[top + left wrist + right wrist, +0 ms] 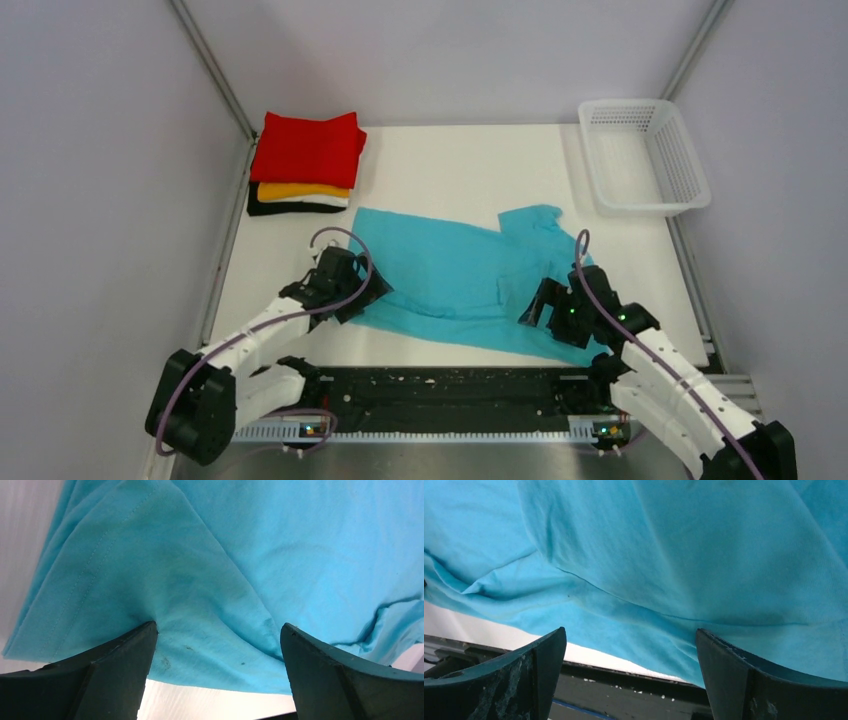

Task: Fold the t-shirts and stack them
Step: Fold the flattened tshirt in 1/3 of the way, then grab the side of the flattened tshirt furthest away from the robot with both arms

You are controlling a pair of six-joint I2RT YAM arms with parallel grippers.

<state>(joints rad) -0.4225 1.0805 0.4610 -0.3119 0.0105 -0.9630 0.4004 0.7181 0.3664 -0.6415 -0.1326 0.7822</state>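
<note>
A turquoise t-shirt (450, 270) lies spread and partly wrinkled across the middle of the white table. A stack of folded shirts (305, 165), red on top of orange, white and black, sits at the back left. My left gripper (365, 290) is open over the shirt's near left edge, its cloth (215, 595) lying between the spread fingers. My right gripper (535, 300) is open over the shirt's near right edge, with the cloth (664, 570) in front of its fingers. Neither holds anything.
A white plastic mesh basket (645, 155) stands at the back right. A black strip (450, 390) runs along the table's near edge between the arm bases. Grey walls close in the table at the left, right and back.
</note>
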